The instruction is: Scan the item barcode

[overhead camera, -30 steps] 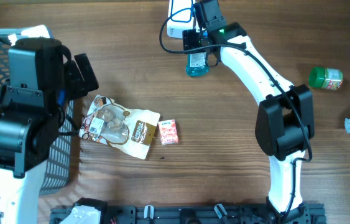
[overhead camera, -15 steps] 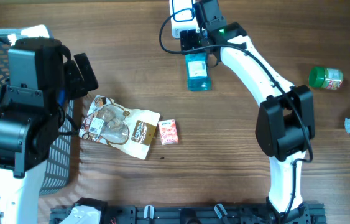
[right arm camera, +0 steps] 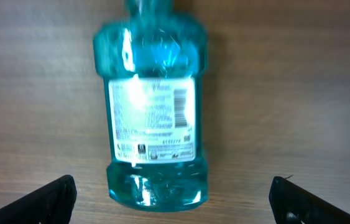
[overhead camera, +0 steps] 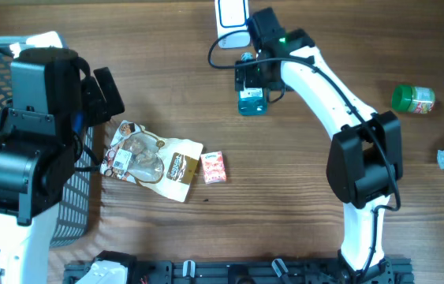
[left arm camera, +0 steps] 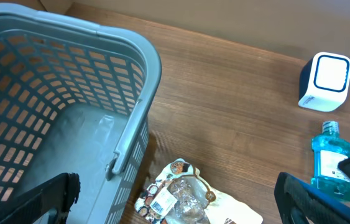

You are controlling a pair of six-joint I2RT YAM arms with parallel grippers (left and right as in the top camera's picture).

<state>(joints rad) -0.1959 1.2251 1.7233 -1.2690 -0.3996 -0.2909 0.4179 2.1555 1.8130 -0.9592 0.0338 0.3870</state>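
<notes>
Showing clearly right-wrist only: bottle barcode (right arm camera: 183, 115)

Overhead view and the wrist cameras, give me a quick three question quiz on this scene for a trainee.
1. True or false: the right gripper is clamped on the blue bottle.
2. What lies nearest the grey basket? A snack pouch; B green jar; C scanner.
3. On which half of the bottle's label is the barcode, in the right wrist view?
Key: 1 false, the jaws stand open and the bottle lies on the table; 2 A; 3 the right half.
</notes>
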